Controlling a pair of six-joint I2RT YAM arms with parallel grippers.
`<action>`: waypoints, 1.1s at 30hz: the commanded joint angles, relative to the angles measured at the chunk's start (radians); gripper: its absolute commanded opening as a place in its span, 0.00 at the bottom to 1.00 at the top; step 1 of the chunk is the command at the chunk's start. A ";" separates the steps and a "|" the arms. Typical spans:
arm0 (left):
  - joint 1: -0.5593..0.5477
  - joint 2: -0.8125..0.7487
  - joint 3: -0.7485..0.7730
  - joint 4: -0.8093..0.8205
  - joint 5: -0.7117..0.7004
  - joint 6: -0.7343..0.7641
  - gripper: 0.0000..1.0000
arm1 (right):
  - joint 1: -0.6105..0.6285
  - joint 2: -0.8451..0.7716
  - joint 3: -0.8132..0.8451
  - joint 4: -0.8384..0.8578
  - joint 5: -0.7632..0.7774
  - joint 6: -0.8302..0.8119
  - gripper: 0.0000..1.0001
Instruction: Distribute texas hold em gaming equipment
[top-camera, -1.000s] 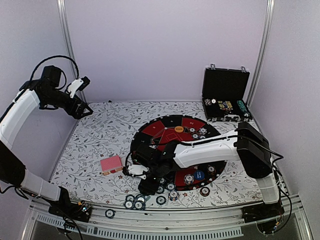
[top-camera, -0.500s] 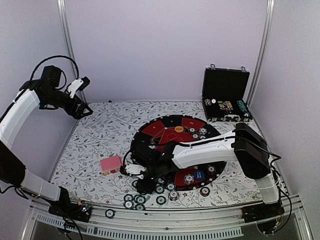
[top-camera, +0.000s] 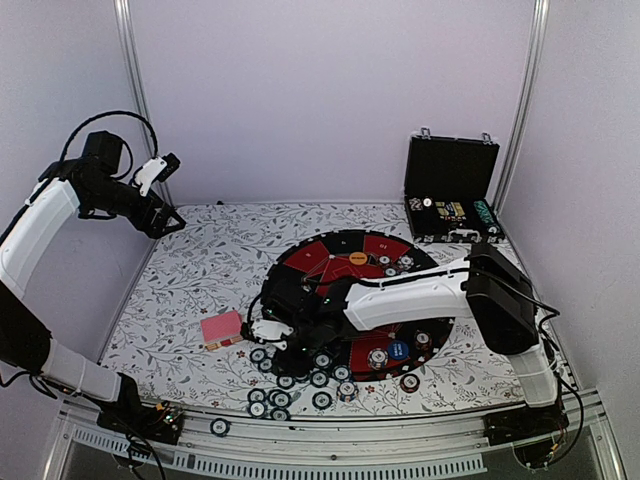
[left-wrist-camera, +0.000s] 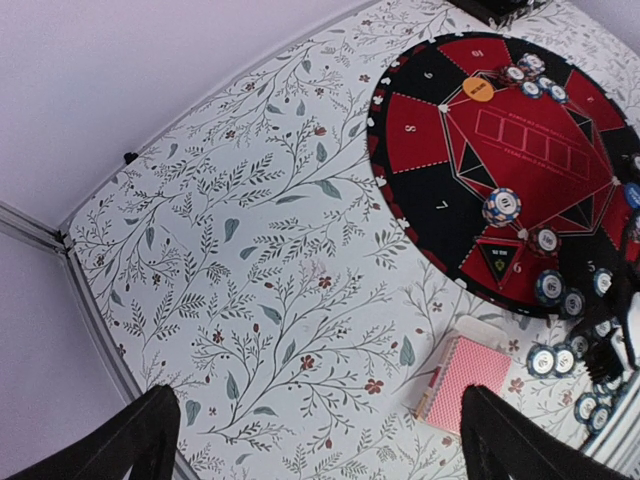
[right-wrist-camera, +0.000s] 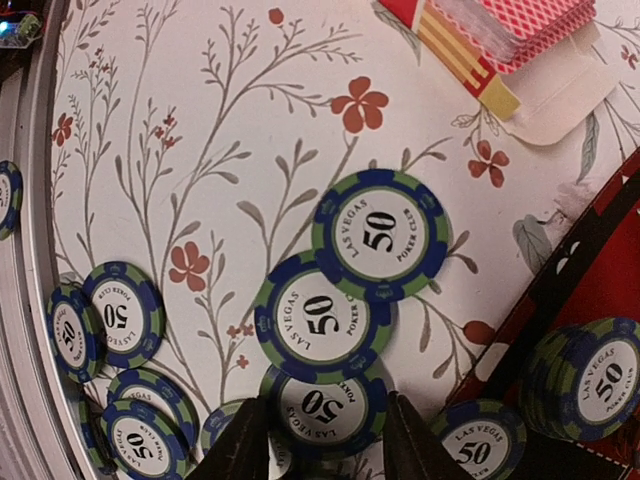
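My right gripper (top-camera: 277, 347) is low over the cloth at the mat's near left edge. Both of its fingers (right-wrist-camera: 245, 440) press against the rim of a blue-and-green "50" poker chip (right-wrist-camera: 322, 405) lying flat. Two more such chips (right-wrist-camera: 380, 235) overlap in a line just beyond it, and others (right-wrist-camera: 120, 312) lie scattered to the left. The pink-backed card deck (top-camera: 222, 328) rests on its opened box, left of that gripper. My left gripper (top-camera: 168, 218) hangs high at the back left, open and empty, with the deck (left-wrist-camera: 470, 375) in its view.
The round red-and-black mat (top-camera: 300, 262) carries chip stacks, an orange button (top-camera: 357, 258) and a blue button (top-camera: 398, 350). The open black case (top-camera: 450, 200) stands at the back right. Loose chips (top-camera: 268, 403) lie near the front rail, and one (top-camera: 219, 427) sits on it.
My right gripper slid left and away from the front rail, toward the deck, and its jaws narrowed onto a chip. More chips now lie spread behind it. The left arm stayed still.
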 joint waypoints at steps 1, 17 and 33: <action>-0.009 0.005 0.010 -0.007 0.006 0.003 1.00 | -0.042 -0.005 -0.029 -0.009 0.054 0.011 0.18; -0.009 -0.004 0.003 -0.010 0.007 0.008 1.00 | -0.077 -0.103 -0.039 0.044 0.117 0.040 0.39; -0.009 0.002 0.019 -0.012 0.007 0.005 1.00 | -0.116 -0.147 -0.244 0.062 0.164 0.065 0.28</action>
